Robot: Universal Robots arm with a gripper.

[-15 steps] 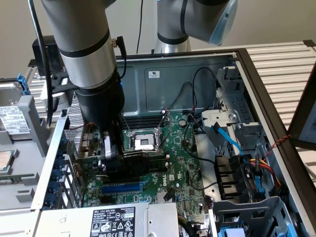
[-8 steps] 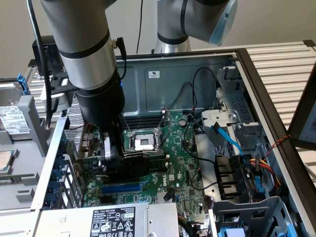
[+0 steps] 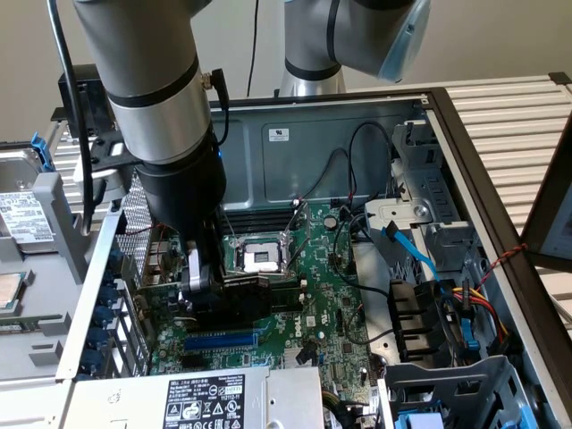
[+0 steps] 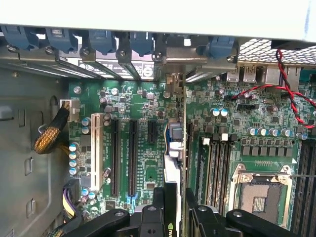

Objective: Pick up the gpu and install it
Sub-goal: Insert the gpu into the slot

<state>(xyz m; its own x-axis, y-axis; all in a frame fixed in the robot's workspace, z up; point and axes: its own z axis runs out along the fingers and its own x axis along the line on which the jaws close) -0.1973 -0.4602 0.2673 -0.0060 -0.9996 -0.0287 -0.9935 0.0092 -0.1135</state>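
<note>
The gpu (image 3: 239, 299), a black card, stands on edge over the green motherboard (image 3: 331, 304) inside the open computer case. My gripper (image 3: 204, 277) is shut on it from above, at the exterior view's left of the cpu socket. The wrist view looks down the card's thin edge (image 4: 173, 168), which runs from between my two black fingers (image 4: 159, 210) towards the metal bracket end (image 4: 174, 66) at the case's rear slots. The card lines up with a slot on the board. Whether its bottom edge is seated there is hidden.
An open cpu socket (image 3: 259, 257) and black memory slots (image 4: 217, 163) lie close beside the card. Long black slots (image 4: 132, 158) and a white slot (image 4: 96, 150) are on its other side. Blue slot clips (image 4: 98, 39), a red-black wire (image 4: 291, 94), the power supply (image 3: 206, 398) and a blue cable (image 3: 416, 255) crowd the case.
</note>
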